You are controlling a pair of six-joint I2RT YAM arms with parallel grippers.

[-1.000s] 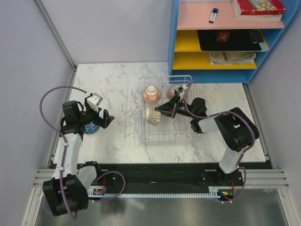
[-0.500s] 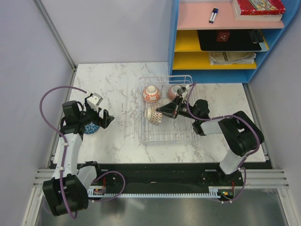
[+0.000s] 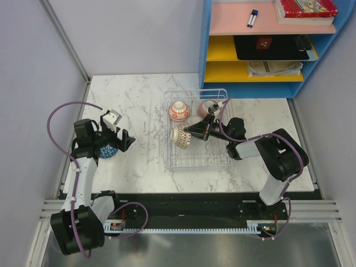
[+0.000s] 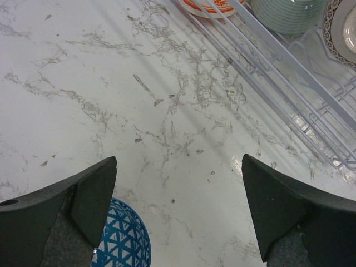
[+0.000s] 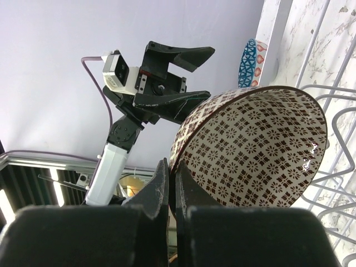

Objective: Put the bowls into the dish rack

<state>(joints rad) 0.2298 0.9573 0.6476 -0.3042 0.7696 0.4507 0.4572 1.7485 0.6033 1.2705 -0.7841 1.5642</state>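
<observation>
The dish rack [image 3: 194,158] stands right of the table's middle. In its far part are a red patterned bowl [image 3: 179,110], a reddish bowl [image 3: 207,105] and, between them, a pale green bowl [image 3: 194,119], partly hidden. My right gripper [image 3: 189,131] is shut on the rim of a brown patterned bowl [image 3: 181,136], which is tilted on its side inside the rack; the pinch shows in the right wrist view [image 5: 173,173] on the bowl [image 5: 250,150]. My left gripper [image 4: 178,167] is open and empty over the marble, beside a blue patterned bowl [image 4: 125,239] at the table's left [image 3: 107,151].
A blue shelf unit [image 3: 267,83] stands behind the rack at the back right. Grey walls close in the left and back. The rack's near-left wires [image 4: 289,72] run across the upper right of the left wrist view.
My right wrist has shifted slightly, with the brown bowl staying in about the same place in the rack. The left arm and the blue bowl have not moved.
</observation>
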